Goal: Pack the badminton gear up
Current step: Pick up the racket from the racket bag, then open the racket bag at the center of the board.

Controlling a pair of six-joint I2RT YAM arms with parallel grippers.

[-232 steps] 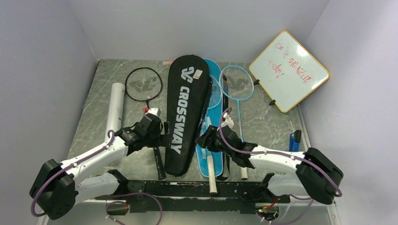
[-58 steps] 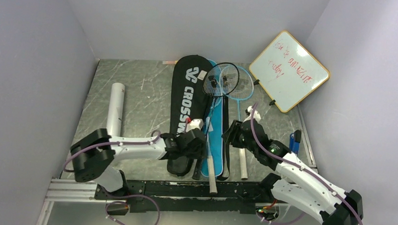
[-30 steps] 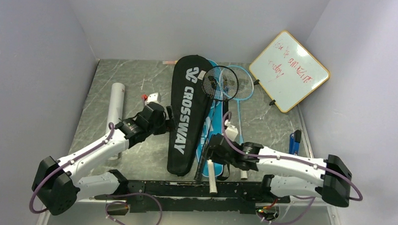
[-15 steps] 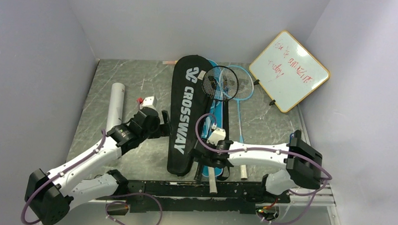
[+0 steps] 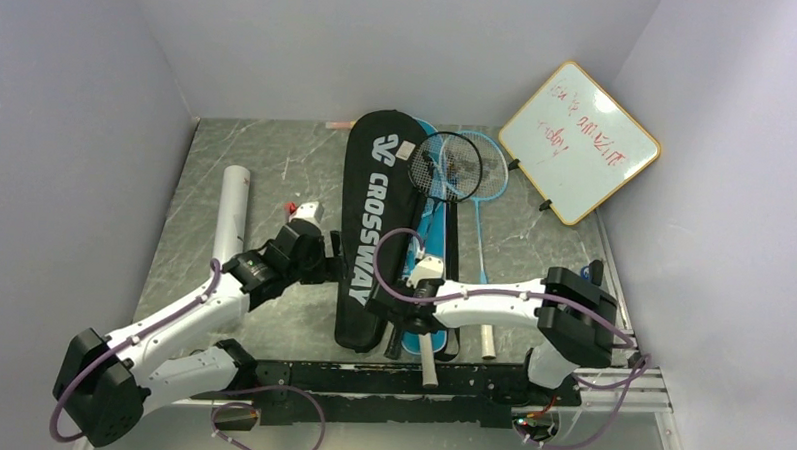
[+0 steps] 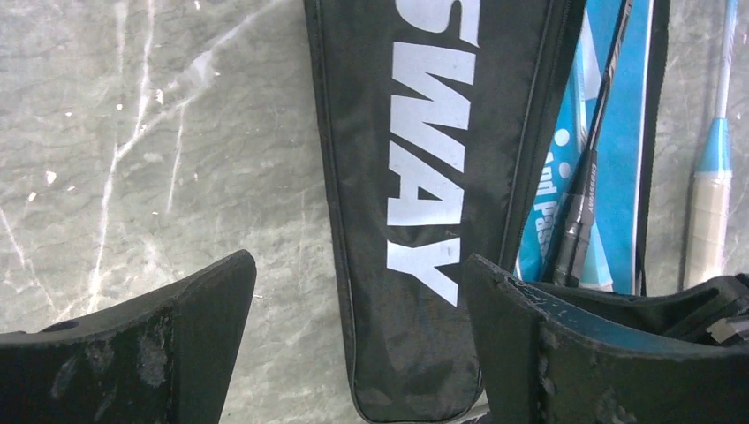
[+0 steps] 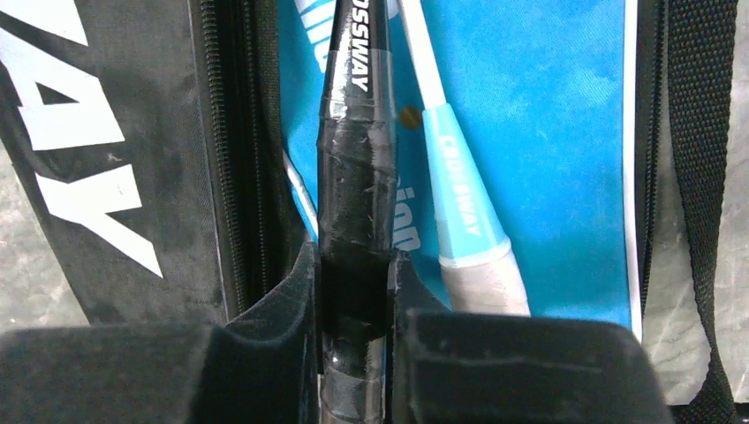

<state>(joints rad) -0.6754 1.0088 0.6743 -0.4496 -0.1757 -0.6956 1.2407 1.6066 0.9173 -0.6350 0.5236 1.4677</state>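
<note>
The black "CROSSWAY" cover (image 5: 369, 234) lies lengthwise mid-table, overlapping the blue cover (image 5: 436, 248). A black racket (image 5: 443, 167) rests across the blue cover. My right gripper (image 7: 355, 291) is shut on its taped black handle (image 7: 358, 168), at the near end (image 5: 400, 310). Beside that handle, a light-blue racket's pale grip (image 7: 472, 274) lies on the blue cover (image 7: 548, 159). Another light-blue racket (image 5: 486, 170) lies on the table to the right. My left gripper (image 6: 358, 274) hangs open above the black cover's (image 6: 433, 132) near end, at its left edge (image 5: 323, 257). The white tube (image 5: 231, 214) lies at the left.
A wood-framed whiteboard (image 5: 578, 141) with red writing leans in the far right corner. A small marker (image 5: 330, 126) lies against the back wall. Bare marble table (image 5: 276, 171) shows between the tube and the black cover. Grey walls enclose the table on three sides.
My right gripper has moved down over the blue cover and closed on the black racket's handle. The left gripper has shifted slightly nearer the black cover and stays open.
</note>
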